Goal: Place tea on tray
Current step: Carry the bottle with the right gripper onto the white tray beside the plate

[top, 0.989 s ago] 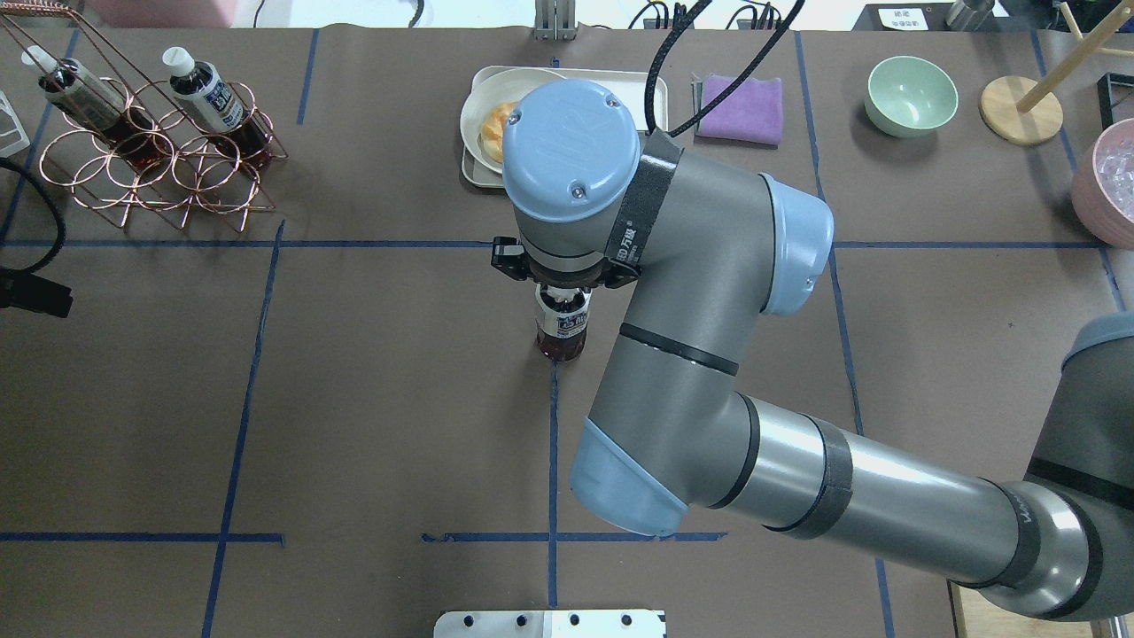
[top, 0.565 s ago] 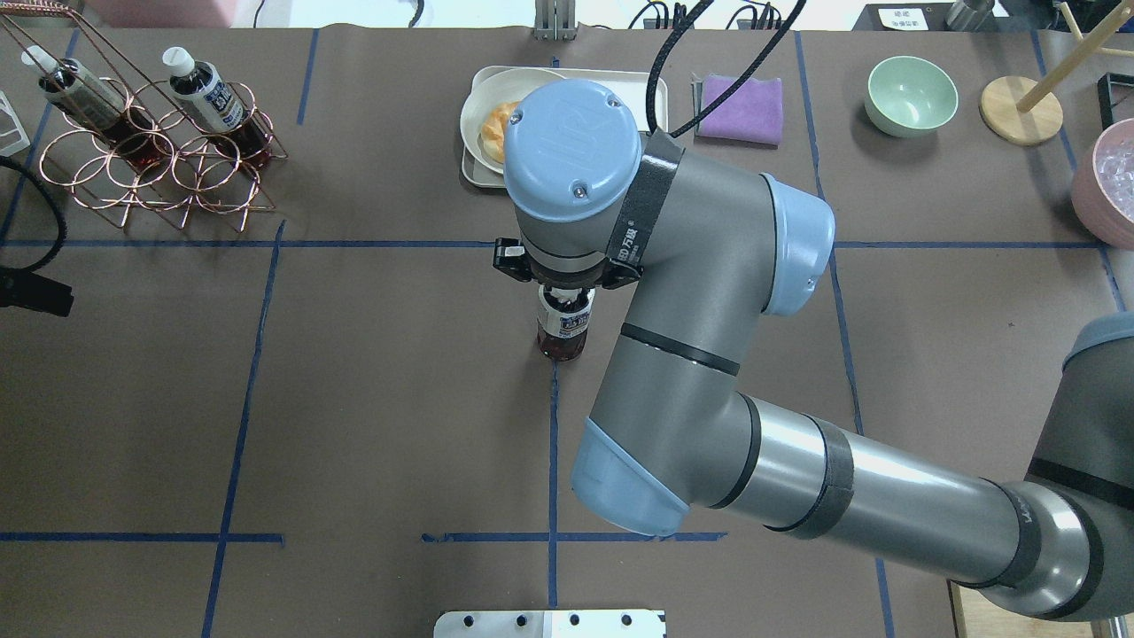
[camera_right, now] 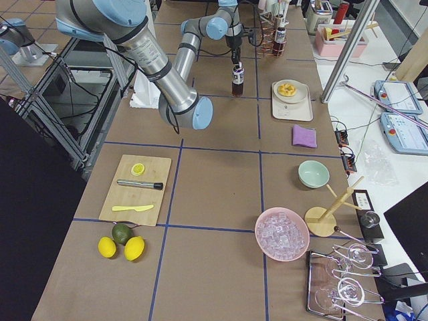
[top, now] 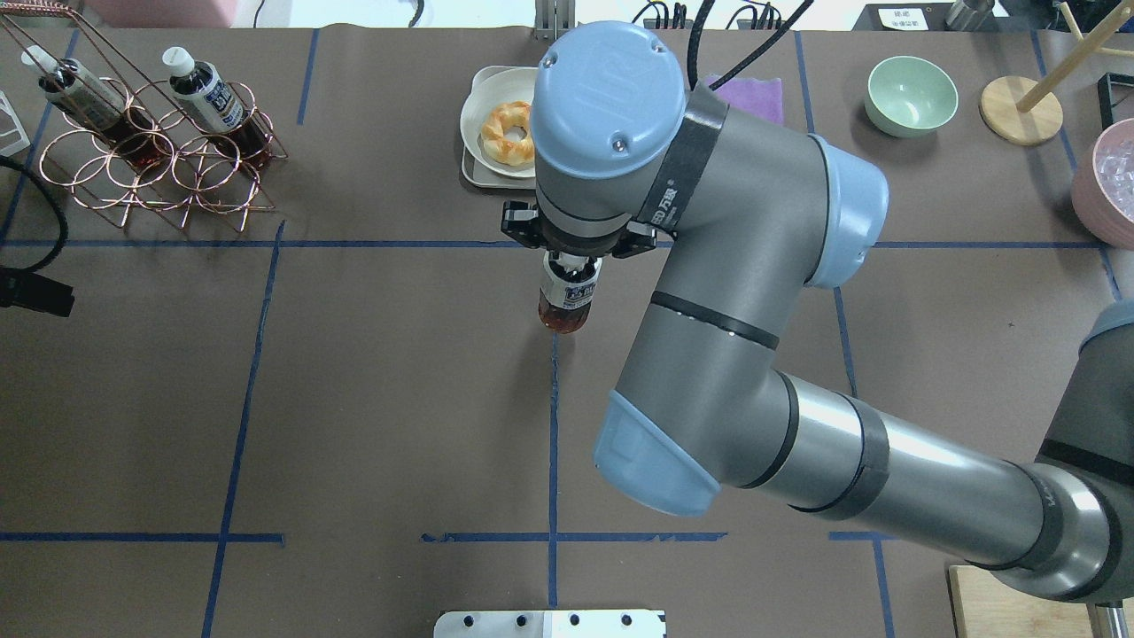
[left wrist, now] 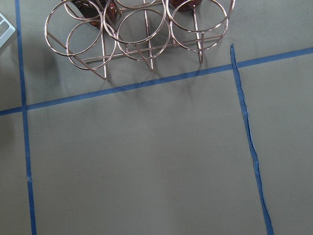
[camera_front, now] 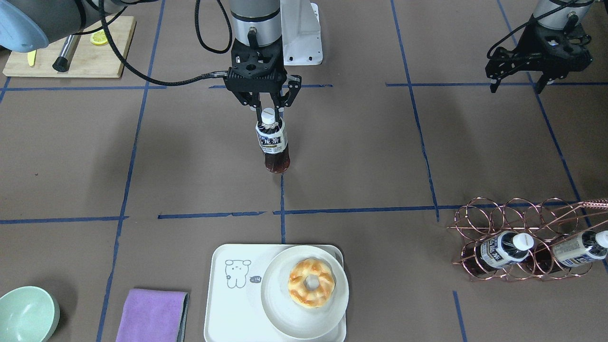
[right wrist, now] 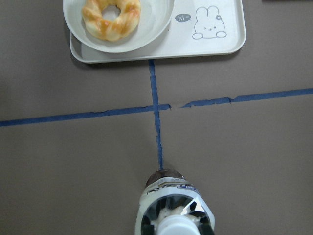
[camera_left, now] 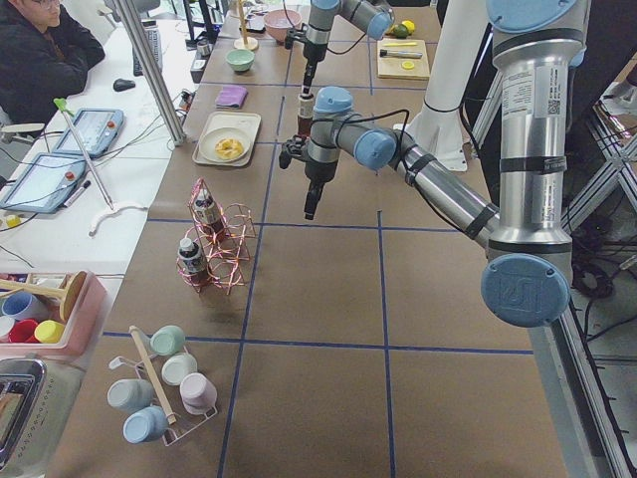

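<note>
My right gripper is shut on the white cap of a tea bottle and holds it upright, seemingly just above the brown table at the centre line. The bottle also shows in the overhead view and at the bottom of the right wrist view. The cream tray with the line drawing lies farther out from the robot, beyond a blue tape line; it shows ahead in the right wrist view. My left gripper hangs open and empty at the robot's left side.
A round plate with a doughnut fills one half of the tray. Two more tea bottles lie in a copper wire rack. A purple cloth and a green bowl lie beside the tray.
My right arm has risen and moved toward the tray, carrying the bottle with it. The left arm has not moved.
</note>
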{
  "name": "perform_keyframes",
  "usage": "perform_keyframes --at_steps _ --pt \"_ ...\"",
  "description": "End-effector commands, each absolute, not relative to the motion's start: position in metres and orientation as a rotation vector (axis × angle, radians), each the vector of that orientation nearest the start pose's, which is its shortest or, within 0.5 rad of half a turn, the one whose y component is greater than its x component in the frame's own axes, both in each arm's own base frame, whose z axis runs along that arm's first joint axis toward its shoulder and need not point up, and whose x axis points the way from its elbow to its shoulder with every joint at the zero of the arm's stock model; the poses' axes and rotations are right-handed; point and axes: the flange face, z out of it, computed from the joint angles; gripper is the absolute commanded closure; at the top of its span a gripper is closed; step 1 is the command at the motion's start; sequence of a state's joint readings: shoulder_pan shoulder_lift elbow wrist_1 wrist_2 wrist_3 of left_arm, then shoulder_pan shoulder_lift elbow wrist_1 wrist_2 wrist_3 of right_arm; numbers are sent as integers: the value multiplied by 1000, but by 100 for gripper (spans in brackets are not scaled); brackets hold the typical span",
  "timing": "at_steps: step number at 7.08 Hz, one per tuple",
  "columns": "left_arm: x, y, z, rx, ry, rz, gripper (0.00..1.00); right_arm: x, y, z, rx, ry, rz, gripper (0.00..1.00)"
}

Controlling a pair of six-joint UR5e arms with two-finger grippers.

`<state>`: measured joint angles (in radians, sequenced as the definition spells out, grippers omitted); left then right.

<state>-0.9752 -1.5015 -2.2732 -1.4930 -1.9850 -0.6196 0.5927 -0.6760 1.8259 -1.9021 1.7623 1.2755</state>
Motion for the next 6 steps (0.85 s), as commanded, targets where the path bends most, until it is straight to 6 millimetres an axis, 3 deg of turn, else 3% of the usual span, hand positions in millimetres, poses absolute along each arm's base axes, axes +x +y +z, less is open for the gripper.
perform_keyframes --at_steps 1,3,4,5,6 --pt "152 -408 390 204 636 72 0 -405 -497 65 275 -790 212 100" --pt "147 -410 393 209 635 104 0 -375 -568 88 342 -746 232 100" --pt "141 -411 396 213 630 109 0 -385 -607 108 370 -764 252 100" --pt "137 -411 396 216 629 100 0 -393 -634 131 376 -761 264 100" --pt "131 -413 396 222 633 105 0 -400 -650 141 368 -740 255 100"
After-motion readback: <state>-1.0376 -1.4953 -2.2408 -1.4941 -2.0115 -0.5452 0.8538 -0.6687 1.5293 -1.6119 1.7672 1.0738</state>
